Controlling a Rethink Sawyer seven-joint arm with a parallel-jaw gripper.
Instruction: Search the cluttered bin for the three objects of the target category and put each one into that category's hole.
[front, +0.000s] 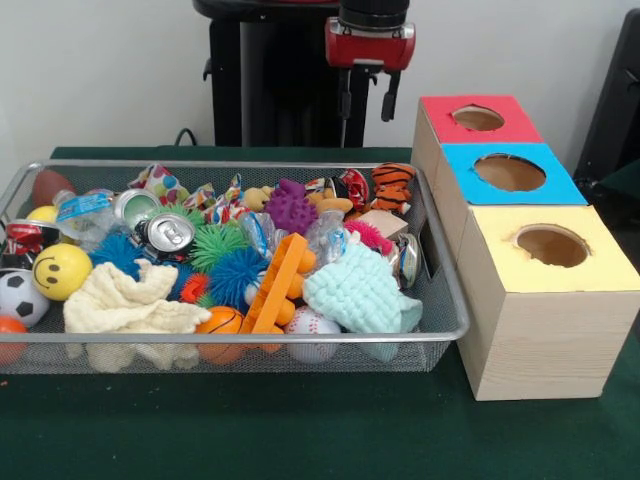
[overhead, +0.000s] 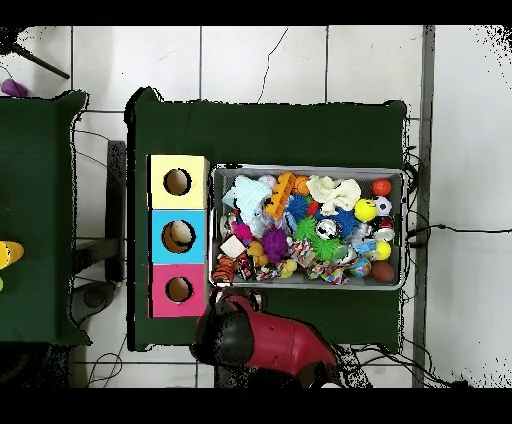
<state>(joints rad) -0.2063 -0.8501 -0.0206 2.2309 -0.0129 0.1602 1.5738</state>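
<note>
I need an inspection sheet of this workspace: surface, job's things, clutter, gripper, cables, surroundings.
Surface: green cloth table.
Job's things: wire mesh bin full of toys; beside it three wooden boxes in a row, each with a round hole, topped red, blue and yellow.
Clutter: smiley ball, soccer ball, crushed can, orange block, teal cloth, cream cloth.
Gripper: gripper above the bin's far edge, holding nothing; open.
Cables: black cables on the floor.
Surroundings: white tiled floor, second green table.
</note>
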